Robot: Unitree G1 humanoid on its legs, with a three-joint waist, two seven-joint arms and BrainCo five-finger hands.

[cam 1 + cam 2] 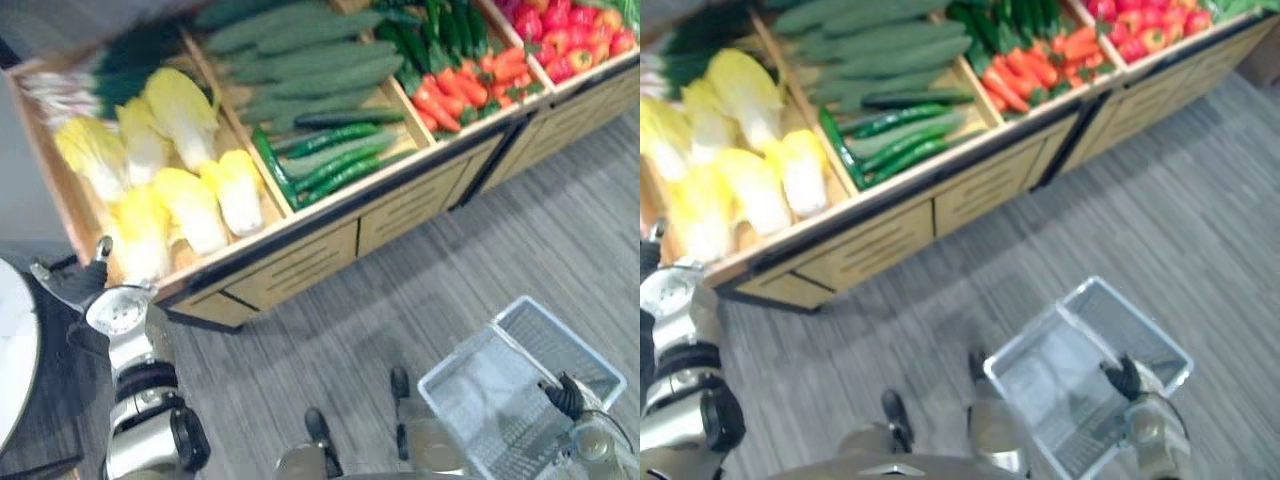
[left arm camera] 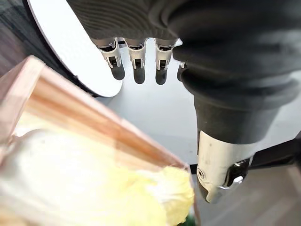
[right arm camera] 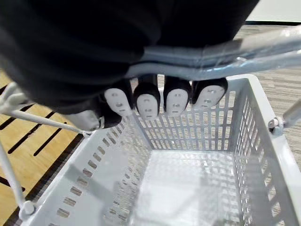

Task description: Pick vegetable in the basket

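Note:
Yellow napa cabbages (image 1: 180,200) lie in the leftmost bin of a wooden produce stand (image 1: 300,262). My left hand (image 1: 72,284) hovers open at that bin's near left corner, holding nothing. In the left wrist view its fingers (image 2: 137,66) are beside the bin's wooden edge (image 2: 89,120), with a cabbage (image 2: 94,188) at the lower left. My right hand (image 1: 1126,378) is shut on the handle (image 3: 225,56) of a grey plastic basket (image 1: 468,347), which hangs over the floor at the lower right. The basket's bottom (image 3: 188,188) holds nothing.
The other bins hold cucumbers (image 1: 320,155), larger green gourds (image 1: 300,60), carrots (image 1: 450,95) and red peppers (image 1: 565,40). Green onions (image 1: 90,80) lie behind the cabbages. A white round surface (image 1: 12,340) is at the far left. Grey striped floor (image 1: 480,240) lies between stand and basket.

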